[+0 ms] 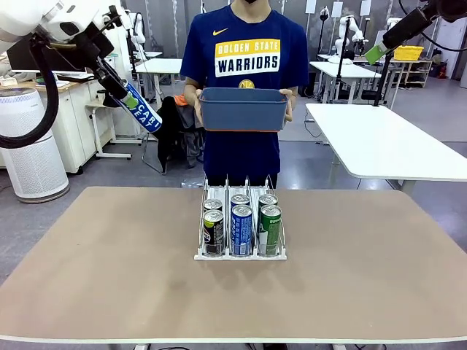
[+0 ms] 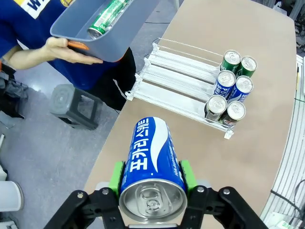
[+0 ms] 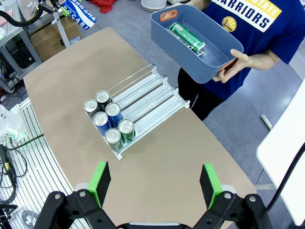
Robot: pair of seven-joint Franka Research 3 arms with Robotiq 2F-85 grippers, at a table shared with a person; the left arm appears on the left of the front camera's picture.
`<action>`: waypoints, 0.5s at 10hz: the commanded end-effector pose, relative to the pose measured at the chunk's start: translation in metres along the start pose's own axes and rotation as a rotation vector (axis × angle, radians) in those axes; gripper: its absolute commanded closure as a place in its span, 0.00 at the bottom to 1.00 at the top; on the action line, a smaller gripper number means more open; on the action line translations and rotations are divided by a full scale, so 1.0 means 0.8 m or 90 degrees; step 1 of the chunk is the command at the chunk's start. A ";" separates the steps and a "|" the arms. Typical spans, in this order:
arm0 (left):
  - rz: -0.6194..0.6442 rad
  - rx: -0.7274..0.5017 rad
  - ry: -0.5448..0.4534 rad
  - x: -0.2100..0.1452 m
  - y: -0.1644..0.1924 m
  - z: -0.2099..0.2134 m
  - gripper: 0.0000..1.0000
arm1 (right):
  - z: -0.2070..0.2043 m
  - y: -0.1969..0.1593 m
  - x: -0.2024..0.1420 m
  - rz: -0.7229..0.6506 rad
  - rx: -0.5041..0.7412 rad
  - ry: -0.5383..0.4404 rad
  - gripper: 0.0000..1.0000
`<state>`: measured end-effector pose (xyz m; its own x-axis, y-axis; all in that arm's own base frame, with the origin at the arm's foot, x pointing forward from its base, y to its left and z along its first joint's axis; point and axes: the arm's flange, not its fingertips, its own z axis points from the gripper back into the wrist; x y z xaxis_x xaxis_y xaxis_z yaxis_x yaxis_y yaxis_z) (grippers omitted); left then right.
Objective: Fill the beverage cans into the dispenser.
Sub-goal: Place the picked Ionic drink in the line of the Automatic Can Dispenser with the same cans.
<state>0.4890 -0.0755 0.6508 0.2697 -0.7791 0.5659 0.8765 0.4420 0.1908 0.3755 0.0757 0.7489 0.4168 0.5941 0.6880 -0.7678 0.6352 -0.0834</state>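
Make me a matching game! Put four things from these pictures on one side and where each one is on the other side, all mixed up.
Things:
1. blue can
2. green can
3. tub
4. dispenser

Places:
A. standing on the table
B. lying inside the tub
C. held in the person's hands
D. gripped by the left end effector

Pairs: 1-D, 2-B, 3-C, 4-A

Robotics lab, several white worktables (image 1: 387, 142), white cabinet (image 1: 69, 124), air purifier (image 1: 29, 146), grey floor (image 1: 102, 175).
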 end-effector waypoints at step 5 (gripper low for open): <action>0.272 -0.005 0.121 0.035 -0.092 -0.042 0.43 | -0.001 0.001 -0.001 -0.001 0.000 0.001 0.00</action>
<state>0.4587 -0.1417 0.6202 0.6374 -0.6216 0.4554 0.7052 0.7087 -0.0196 0.3755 0.0758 0.7489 0.4167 0.5942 0.6880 -0.7680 0.6350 -0.0834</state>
